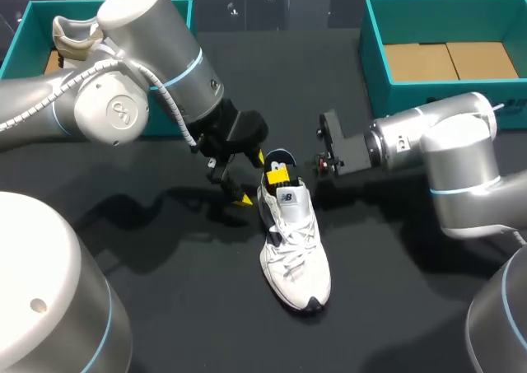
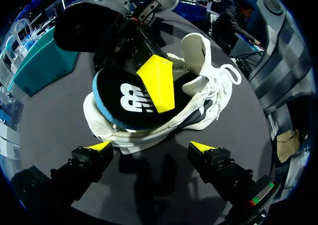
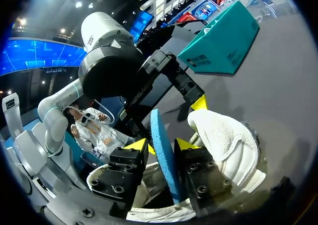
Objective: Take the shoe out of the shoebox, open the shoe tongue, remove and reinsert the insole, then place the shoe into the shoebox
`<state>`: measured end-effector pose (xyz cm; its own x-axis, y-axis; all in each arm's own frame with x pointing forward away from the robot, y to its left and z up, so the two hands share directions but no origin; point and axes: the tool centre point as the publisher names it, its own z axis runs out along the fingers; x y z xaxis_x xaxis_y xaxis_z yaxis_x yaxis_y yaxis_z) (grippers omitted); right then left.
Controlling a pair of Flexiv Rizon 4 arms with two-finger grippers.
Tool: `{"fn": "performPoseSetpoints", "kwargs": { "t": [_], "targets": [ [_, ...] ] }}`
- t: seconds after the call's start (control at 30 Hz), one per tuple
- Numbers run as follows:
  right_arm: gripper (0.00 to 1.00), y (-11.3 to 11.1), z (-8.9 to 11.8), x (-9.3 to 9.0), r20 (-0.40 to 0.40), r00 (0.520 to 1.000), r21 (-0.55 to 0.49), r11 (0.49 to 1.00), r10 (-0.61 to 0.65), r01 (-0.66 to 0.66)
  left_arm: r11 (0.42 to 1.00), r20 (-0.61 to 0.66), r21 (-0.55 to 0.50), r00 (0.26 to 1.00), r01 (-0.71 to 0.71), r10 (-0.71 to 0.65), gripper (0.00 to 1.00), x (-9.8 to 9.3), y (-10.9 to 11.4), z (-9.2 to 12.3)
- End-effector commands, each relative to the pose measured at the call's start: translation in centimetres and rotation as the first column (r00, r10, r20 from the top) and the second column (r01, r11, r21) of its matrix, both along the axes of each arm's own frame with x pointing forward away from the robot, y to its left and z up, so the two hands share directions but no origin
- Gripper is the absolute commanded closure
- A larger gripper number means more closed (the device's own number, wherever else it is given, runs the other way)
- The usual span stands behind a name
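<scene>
The right gripper (image 3: 160, 144) is closing on the insole (image 3: 158, 123) upright over the heel of the shoe (image 1: 295, 249), mid-table, toe toward 5 o'clock. The left gripper (image 2: 150, 146) gapes empty at the heel's 10 o'clock; bracing the heel there would likely keep the shoe from dragging

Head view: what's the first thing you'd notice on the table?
A white shoe lies in the middle of the dark table. The right gripper is closing on its blue-edged insole, which sticks up out of the shoe, while the open left gripper sits just beside the heel. Two teal boxes stand at the far corners, the left box with another shoe inside, the right box with none.
</scene>
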<state>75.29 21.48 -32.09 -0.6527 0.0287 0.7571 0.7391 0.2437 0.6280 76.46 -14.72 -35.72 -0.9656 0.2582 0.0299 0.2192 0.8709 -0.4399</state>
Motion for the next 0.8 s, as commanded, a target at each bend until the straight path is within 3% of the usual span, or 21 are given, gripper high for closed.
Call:
{"fn": "performPoseSetpoints", "kwargs": {
  "t": [0.03, 0.1, 0.13, 0.17, 0.2, 0.37, 0.57, 0.8],
  "targets": [
    [0.67, -0.2, 0.7, 0.7, 0.003, 1.000, -0.013, 1.000, 0.003, -0.003, 1.000, 0.001, 0.002, 1.000, 0.000, 0.000, 0.00, 0.0, 0.0, 0.0],
    [0.71, -0.3, 0.7, 1.2, 0.005, 1.000, -0.010, 1.000, 0.004, -0.004, 1.000, 0.001, 0.002, 1.000, 0.000, 0.000, 0.00, 0.0, 0.0, 0.0],
    [0.78, -0.4, 0.6, 1.5, 0.003, 1.000, -0.005, 1.000, 0.005, -0.005, 1.000, 0.001, 0.002, 1.000, 0.000, 0.000, 0.00, 0.0, 0.0, 0.0],
    [0.95, -0.4, 0.4, 1.7, -0.002, 1.000, 0.001, 1.000, 0.004, -0.004, 1.000, 0.001, 0.002, 1.000, 0.000, 0.000, 0.00, 0.0, 0.0, 0.0],
    [1.00, -0.5, 0.3, 1.9, -0.008, 1.000, 0.004, 1.000, 0.005, -0.005, 1.000, 0.001, 0.002, 1.000, 0.000, 0.000, 0.00, 0.0, 0.0, 0.0],
    [1.00, -0.5, -1.3, 1.9, -0.065, 0.998, 0.007, 1.000, -0.005, 0.005, 1.000, 0.001, 0.002, 1.000, 0.000, 0.000, 0.00, 0.0, 0.0, 0.0],
    [1.00, -1.3, -3.3, 0.0, -0.155, 0.987, 0.019, 0.999, -0.041, 0.044, 1.000, 0.001, 0.002, 1.000, 0.000, 0.000, 0.00, 0.0, 0.0, 0.0],
    [1.00, -1.0, -3.0, -1.9, -0.162, 0.985, -0.011, 0.999, -0.051, 0.050, 1.000, 0.001, 0.002, 1.000, 0.000, 0.000, 0.00, 0.0, 0.0, 0.0]
  ]
}}
